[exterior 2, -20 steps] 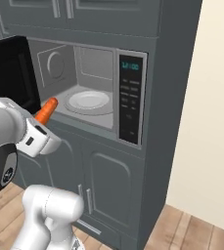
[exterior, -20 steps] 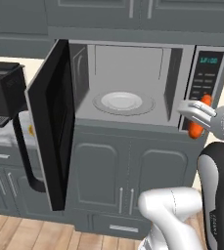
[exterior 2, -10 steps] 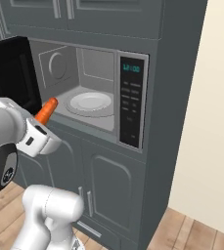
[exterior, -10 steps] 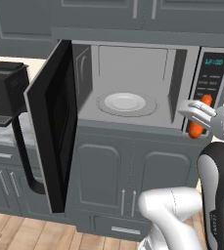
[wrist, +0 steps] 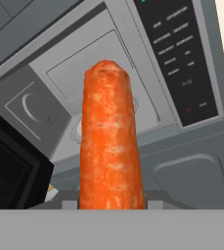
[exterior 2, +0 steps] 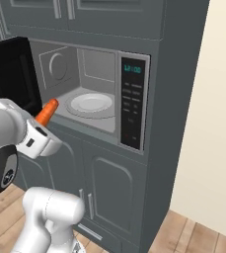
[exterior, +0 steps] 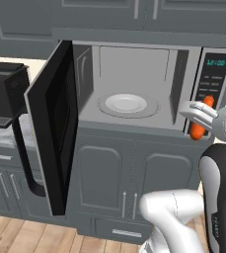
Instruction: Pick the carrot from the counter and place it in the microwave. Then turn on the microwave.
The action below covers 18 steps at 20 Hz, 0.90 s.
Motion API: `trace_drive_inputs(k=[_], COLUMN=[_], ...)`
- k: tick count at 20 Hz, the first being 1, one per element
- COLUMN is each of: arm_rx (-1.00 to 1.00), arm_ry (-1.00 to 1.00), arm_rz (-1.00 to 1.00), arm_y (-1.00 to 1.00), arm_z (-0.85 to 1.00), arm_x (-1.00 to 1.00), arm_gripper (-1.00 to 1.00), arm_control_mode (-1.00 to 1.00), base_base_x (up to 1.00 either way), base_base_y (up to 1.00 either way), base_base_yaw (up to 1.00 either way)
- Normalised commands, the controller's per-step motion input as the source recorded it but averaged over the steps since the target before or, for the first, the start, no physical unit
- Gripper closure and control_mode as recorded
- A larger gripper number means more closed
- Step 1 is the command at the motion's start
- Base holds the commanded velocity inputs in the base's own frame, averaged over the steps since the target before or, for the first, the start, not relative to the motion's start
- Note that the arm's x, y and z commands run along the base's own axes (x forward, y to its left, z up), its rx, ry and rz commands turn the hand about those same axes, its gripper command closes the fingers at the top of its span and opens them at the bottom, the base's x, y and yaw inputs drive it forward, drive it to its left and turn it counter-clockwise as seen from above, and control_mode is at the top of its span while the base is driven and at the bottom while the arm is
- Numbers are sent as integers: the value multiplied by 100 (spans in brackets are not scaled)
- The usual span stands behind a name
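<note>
Gripper (exterior: 201, 118) clamped on the carrot's (exterior: 202, 117) lower half — light, stiff, slightly slick; microwave (exterior: 134, 89) cavity at ten o'clock.

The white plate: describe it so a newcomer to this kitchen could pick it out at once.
Find the built-in microwave with its black door swung open to the left. On the cavity floor lies the round white plate, flat and central. It is the one pale disc inside, unlike the orange carrot held by the gripper outside, before the keypad.
</note>
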Motion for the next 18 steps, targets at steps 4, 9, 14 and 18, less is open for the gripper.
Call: trace_drive_inputs(k=[4,9,14,18], arm_rx=[0,0,0,0], arm_ry=[0,0,0,0], arm_rz=[0,0,0,0], arm_y=[0,2,10,12], arm_z=[0,0,0,-2], arm_x=[11,23,31,31], arm_gripper=[100,100,100,100], arm_control_mode=[-100,-100,-100,-100], base_base_x=[0,0,0,0], base_base_y=[0,0,0,0], base_base_yaw=[0,0,0,0])
